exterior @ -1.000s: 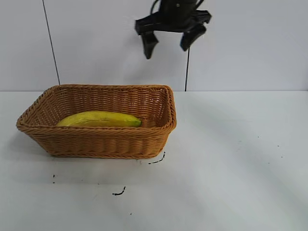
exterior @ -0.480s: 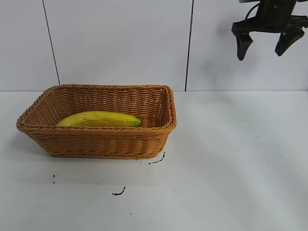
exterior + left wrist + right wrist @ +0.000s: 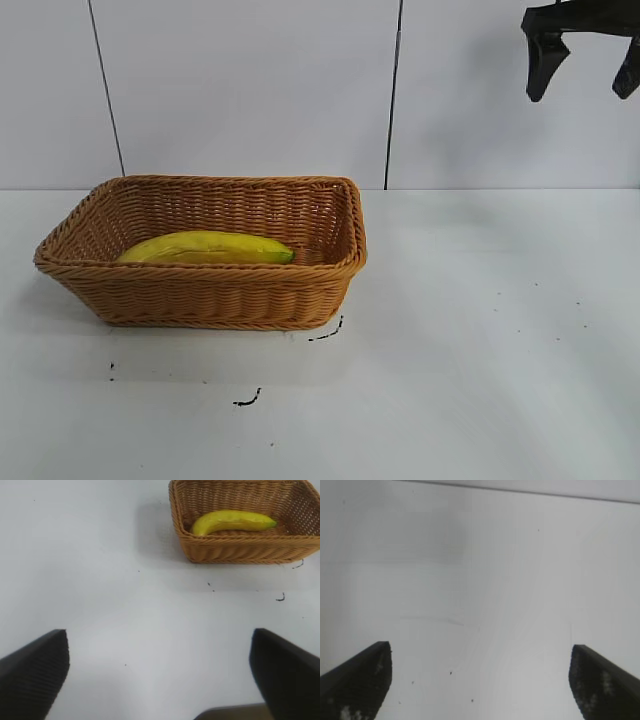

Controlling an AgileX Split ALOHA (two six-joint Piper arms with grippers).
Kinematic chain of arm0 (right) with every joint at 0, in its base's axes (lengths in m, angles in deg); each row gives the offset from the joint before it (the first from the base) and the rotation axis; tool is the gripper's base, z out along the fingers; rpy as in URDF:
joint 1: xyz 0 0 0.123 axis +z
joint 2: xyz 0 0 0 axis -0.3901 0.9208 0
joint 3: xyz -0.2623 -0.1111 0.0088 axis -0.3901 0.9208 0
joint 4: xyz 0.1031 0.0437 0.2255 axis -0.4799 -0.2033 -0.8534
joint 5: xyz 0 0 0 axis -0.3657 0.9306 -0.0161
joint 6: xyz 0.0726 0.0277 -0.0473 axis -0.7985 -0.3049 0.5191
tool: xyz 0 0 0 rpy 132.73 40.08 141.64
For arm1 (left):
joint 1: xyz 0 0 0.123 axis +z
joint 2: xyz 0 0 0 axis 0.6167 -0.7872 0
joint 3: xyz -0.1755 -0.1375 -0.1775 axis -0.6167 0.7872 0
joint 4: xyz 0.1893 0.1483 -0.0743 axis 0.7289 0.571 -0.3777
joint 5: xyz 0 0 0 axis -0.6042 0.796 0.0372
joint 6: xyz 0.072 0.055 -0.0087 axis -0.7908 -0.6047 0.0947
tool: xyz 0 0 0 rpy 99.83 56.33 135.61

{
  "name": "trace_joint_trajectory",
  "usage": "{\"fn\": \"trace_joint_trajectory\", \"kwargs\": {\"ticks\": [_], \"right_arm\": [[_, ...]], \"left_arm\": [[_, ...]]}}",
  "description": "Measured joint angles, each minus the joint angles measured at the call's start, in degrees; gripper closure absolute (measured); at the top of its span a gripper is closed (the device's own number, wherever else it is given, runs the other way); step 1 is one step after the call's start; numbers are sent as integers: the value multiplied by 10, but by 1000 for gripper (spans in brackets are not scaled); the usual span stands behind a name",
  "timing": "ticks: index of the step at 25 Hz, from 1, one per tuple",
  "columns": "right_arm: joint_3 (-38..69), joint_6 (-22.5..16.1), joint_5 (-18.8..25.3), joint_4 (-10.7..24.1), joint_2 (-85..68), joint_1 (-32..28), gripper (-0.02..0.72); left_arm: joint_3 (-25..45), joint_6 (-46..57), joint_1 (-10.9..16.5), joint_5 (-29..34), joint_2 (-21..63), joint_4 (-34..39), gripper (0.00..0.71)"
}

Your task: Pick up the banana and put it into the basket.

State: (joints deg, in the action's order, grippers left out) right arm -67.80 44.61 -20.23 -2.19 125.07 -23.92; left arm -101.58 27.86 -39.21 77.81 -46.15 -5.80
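Now banana [image 3: 205, 248] in basket [image 3: 215, 297], right gripper [image 3: 586, 70] well apart.

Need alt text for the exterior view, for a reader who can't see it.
A long curved yellow banana lies inside a shallow rectangular tan woven wicker basket at the left of a white table. The right arm's black gripper hangs open and empty high at the upper right, well clear of the basket.

The banana [image 3: 205, 248] lies lengthwise inside the basket [image 3: 215, 297], which stands on the table [image 3: 480, 340] at left. The right gripper [image 3: 587, 72] hangs high at upper right, well apart from both.
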Motion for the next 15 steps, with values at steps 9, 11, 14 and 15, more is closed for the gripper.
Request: {"fn": "trace_joint_trajectory", "kwargs": {"ticks": [9, 11, 14, 15], "right_arm": [[321, -19, -1, -5, -271, 0, 14], [389, -24, -1, -5, -331, 0, 14], [493, -24, 0, -5, -425, 0, 14], [530, -24, 0, -5, -459, 0, 14]], "left_arm": [[0, 0, 0, 0, 0, 0, 15], [0, 0, 0, 0, 0, 0, 15], [0, 0, 0, 0, 0, 0, 15], [0, 0, 0, 0, 0, 0, 15]]}}
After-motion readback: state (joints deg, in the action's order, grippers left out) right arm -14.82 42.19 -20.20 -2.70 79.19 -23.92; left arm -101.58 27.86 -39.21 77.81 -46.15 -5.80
